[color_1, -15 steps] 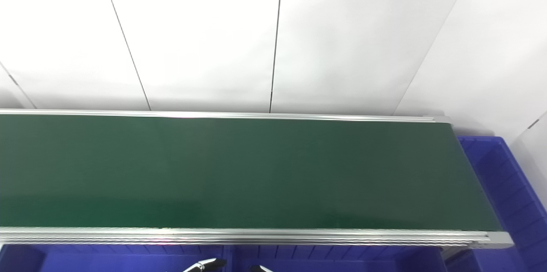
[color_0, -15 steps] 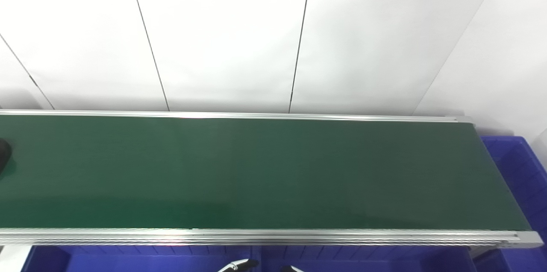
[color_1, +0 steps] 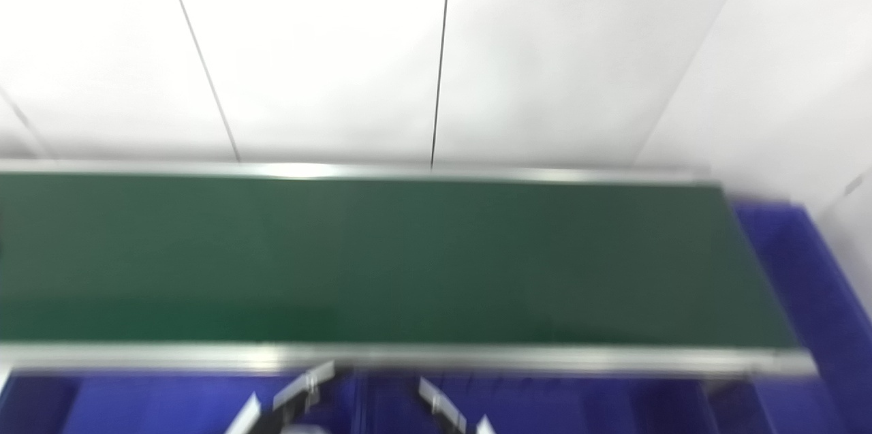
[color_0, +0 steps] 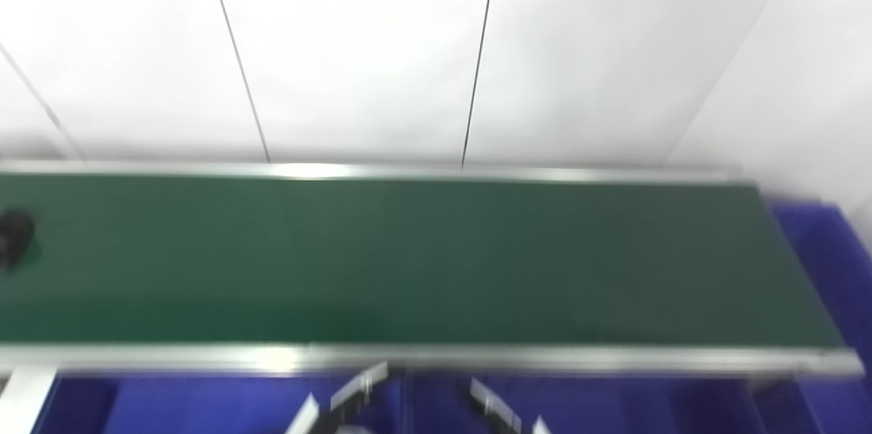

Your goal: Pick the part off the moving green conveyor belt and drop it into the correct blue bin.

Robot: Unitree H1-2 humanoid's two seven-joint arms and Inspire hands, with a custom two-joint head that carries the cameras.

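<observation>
One dark part (color_0: 13, 240) rides the green belt (color_0: 409, 257), far to the left of and beyond the left hand (color_0: 340, 403) and right hand (color_0: 497, 407). Both are blurred; whether open I cannot tell. It looks small, rigid, probably light: pinch its sides.

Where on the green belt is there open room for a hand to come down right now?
The green belt is bare nearly end to end, between its far rail and near rail, up to the right end by the blue bin. Only the far left edge is taken, by a dark part. The left hand and right hand sit low, below the near rail.
</observation>
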